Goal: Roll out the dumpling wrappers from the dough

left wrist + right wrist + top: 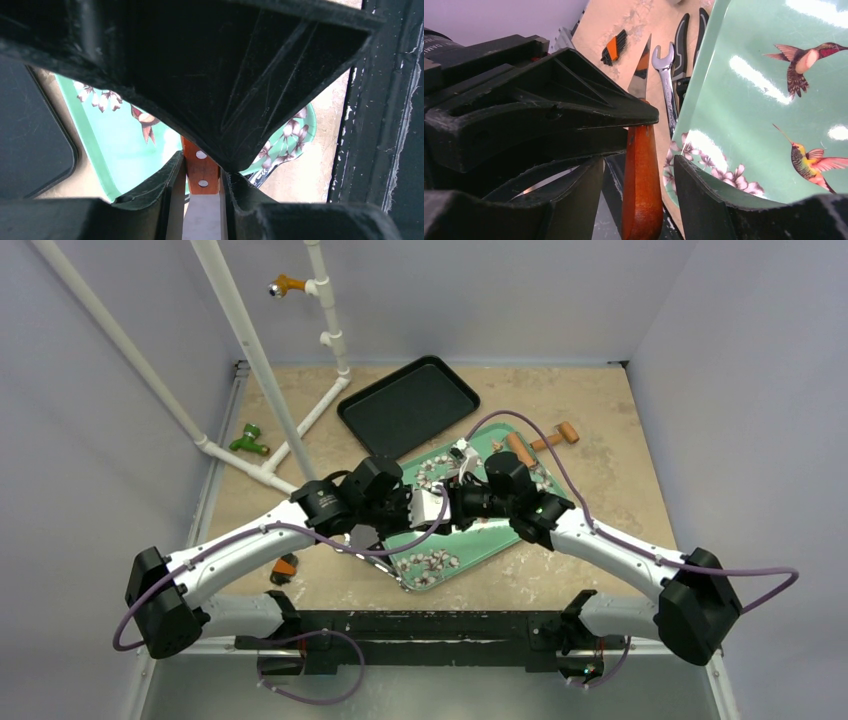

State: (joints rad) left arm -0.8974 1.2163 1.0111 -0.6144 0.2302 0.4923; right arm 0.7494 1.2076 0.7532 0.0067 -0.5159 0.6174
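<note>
L end effector pinches a bladed tool: smooth reddish wood handle w/ two rivets, flat grey metal blade. R end effector is spread, matte black fingers either side of the handle, gaps showing. Glossy green bird-print tray lies beside it on the mottled beige worktop. Dumpling wrappers: can't tell where.

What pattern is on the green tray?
The tray is mint green, printed with hummingbirds and pale blossoms. The right wrist view shows it best.

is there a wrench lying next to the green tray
Yes, a silver open-ended wrench lies right beside the green tray's rim.
</note>
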